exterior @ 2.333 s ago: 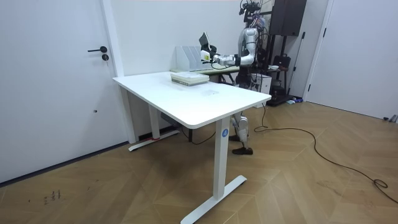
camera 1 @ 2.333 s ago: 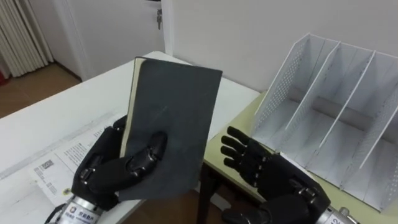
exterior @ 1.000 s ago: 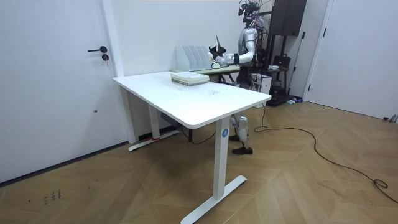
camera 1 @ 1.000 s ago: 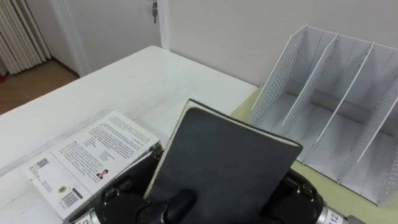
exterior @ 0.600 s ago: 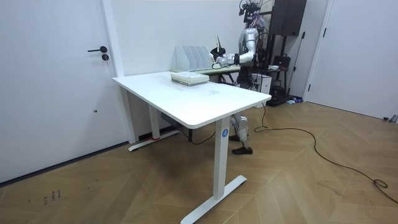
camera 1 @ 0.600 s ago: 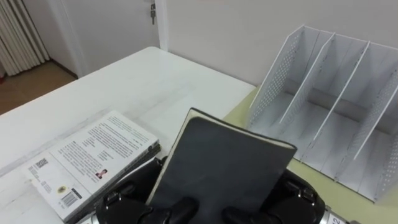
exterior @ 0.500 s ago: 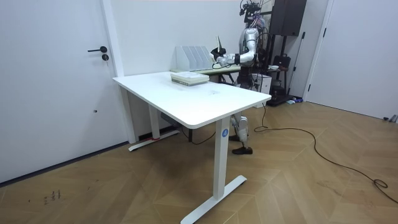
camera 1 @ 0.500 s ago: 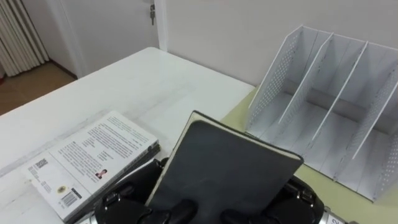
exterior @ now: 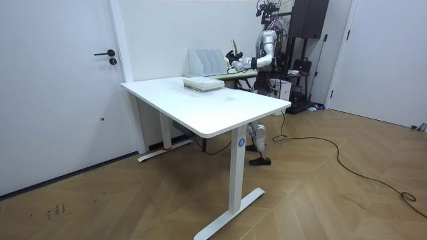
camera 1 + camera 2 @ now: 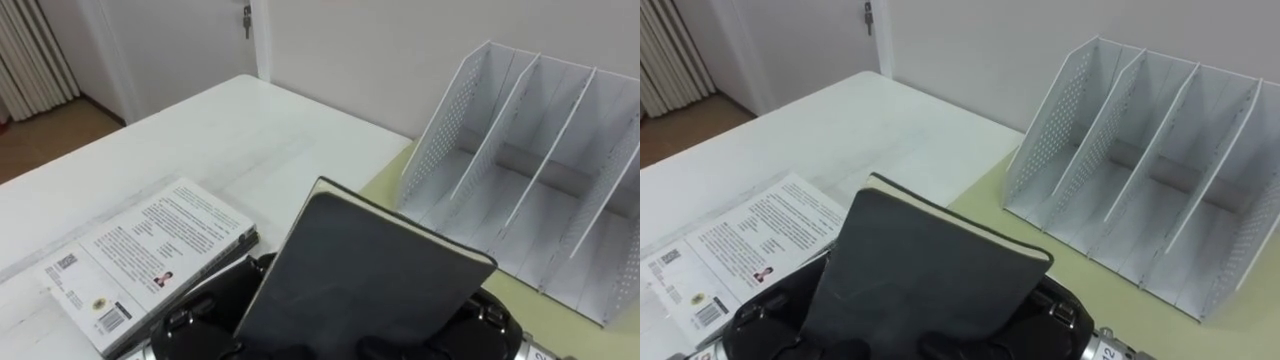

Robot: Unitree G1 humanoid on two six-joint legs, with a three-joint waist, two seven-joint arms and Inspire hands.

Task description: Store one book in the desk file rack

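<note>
A dark grey book (image 10: 370,270) stands tilted just below my view, its top edge leaning toward the white file rack (image 10: 530,170). My left hand (image 10: 205,305) grips the book's lower left side, and my right hand (image 10: 492,322) holds its lower right side, thumbs on the cover at the picture's bottom. The rack has several open slots, all empty, and stands beyond the book to the right. In the room view I stand at the far end of the white desk with the book (image 9: 233,48) raised beside the rack (image 9: 203,61).
A white printed book (image 10: 140,255) lies on the white desk (image 10: 200,140) to the left of my hands. The rack rests on a low yellow-green table (image 10: 392,178) that adjoins the desk. A wall runs behind the rack, with a door (image 10: 170,40) at the far left.
My right hand's fingers have closed on the book's lower right side. The book has come down and to the right, toward the rack.
</note>
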